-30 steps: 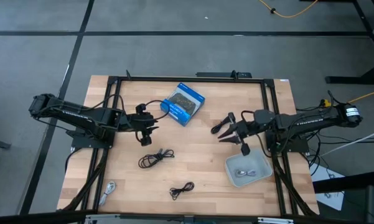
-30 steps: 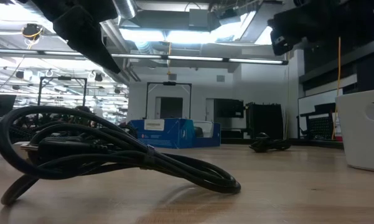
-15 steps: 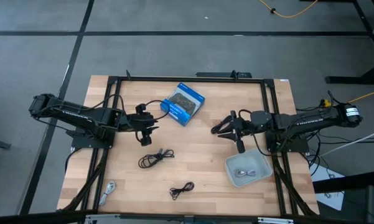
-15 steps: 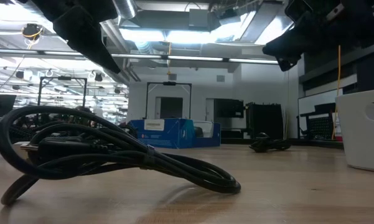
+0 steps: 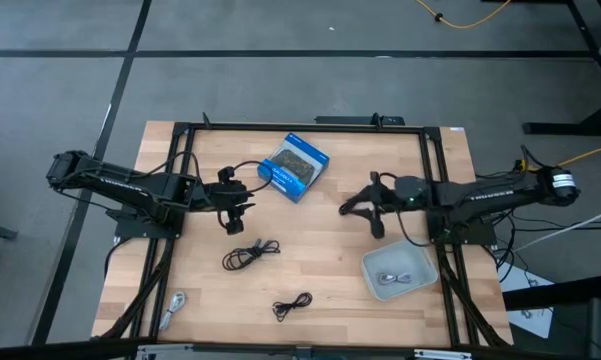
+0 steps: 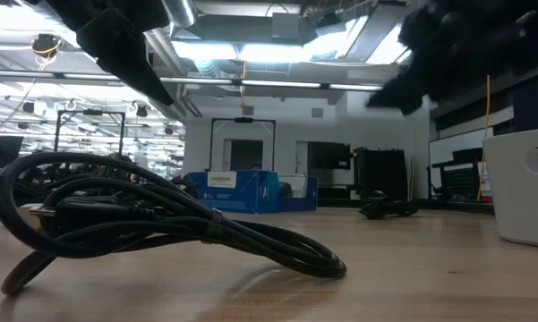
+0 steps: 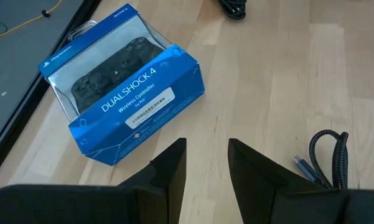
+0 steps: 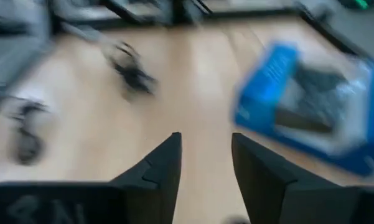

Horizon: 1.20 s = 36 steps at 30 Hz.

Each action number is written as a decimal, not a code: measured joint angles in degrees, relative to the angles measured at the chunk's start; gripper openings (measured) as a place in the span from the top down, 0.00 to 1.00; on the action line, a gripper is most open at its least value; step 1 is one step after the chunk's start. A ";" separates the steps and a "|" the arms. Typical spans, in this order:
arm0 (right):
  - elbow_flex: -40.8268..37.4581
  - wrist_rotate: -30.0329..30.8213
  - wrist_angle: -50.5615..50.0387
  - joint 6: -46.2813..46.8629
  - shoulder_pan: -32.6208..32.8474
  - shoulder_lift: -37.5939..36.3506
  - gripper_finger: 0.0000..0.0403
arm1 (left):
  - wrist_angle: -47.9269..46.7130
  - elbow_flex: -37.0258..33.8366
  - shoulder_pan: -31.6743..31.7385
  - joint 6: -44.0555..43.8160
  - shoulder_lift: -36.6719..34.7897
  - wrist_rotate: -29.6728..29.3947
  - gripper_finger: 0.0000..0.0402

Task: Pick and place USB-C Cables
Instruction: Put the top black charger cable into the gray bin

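Right pincer released, holding nothing, above bare wood beside the blue-and-black rectangular box, pale grey tray with pale cable just in front of it, left pincer parted, black coiled cable close below it, another black cable further off.

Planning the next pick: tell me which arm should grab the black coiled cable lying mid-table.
Left, probably. The left gripper hovers open just beyond the black coiled cable, while the right gripper sits across the table near the pale grey bin.
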 joint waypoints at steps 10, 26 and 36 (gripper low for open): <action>0.15 0.10 -6.98 -0.92 -6.66 4.68 0.64 | 0.00 0.00 0.00 0.00 0.00 0.00 0.72; 13.41 1.74 -30.30 -16.82 -9.80 21.36 0.64 | 0.04 0.00 0.00 0.00 0.02 -0.02 0.72; 13.66 6.38 -30.81 -22.67 -10.82 25.38 0.64 | 0.04 0.00 0.00 0.02 0.02 -0.02 0.72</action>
